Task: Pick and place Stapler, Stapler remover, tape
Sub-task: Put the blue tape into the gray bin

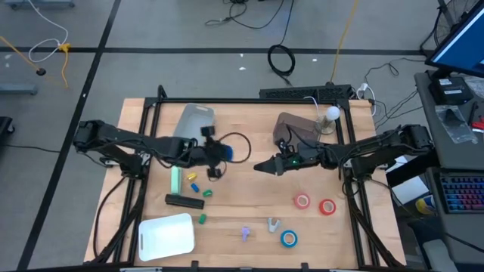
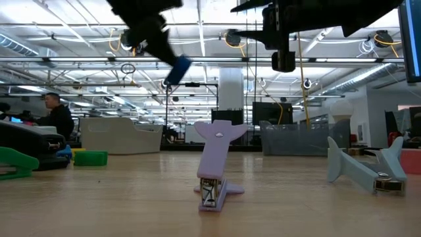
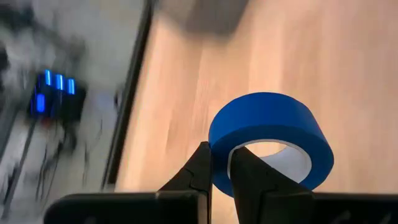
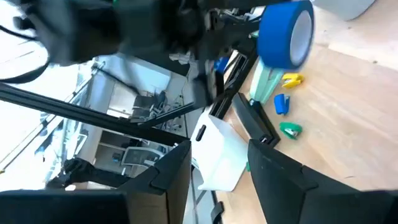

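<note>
Above the table, the left end effector [image 3: 221, 171] pinches blue tape [image 3: 270, 140]

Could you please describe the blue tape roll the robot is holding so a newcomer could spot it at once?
Look above the middle of the wooden table. The left pincer is shut on a blue tape roll, lifted off the surface. The other tape rolls lie flat near the right front.

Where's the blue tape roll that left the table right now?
The blue tape roll is clamped in the left gripper, held above the table's middle in the high view, facing the open, empty right gripper and above the black stapler.
</note>
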Controlling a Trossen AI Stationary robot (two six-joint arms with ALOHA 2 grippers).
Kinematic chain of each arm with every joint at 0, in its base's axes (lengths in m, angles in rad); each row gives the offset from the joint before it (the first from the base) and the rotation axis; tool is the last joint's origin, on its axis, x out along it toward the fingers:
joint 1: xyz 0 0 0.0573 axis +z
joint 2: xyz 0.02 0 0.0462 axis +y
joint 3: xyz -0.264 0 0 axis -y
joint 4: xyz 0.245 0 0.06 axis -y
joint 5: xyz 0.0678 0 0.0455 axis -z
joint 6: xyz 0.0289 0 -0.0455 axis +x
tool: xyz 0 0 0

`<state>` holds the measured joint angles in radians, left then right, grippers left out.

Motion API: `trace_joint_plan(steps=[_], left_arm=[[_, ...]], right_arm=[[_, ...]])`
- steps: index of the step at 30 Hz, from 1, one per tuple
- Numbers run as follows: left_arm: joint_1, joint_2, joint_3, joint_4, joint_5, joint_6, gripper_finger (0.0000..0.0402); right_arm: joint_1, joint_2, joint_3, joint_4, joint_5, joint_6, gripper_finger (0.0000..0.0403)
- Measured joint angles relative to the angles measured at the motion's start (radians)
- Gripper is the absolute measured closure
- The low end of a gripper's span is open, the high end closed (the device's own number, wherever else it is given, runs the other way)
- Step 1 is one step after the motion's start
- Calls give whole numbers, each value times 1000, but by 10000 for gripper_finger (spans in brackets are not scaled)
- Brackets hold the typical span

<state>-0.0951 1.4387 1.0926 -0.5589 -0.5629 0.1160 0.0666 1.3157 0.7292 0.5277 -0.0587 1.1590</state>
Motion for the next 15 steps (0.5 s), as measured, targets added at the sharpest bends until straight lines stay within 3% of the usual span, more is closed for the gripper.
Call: trace_joint_plan(steps=[7,15], left_arm=[[164,-73,1,-230,-74,-186,371],[465,-73,-1,-293,5,-188,371]], right_arm=[[0,-2,0,18,0,-43,252],[0,-2,0,26,1,-82,254]])
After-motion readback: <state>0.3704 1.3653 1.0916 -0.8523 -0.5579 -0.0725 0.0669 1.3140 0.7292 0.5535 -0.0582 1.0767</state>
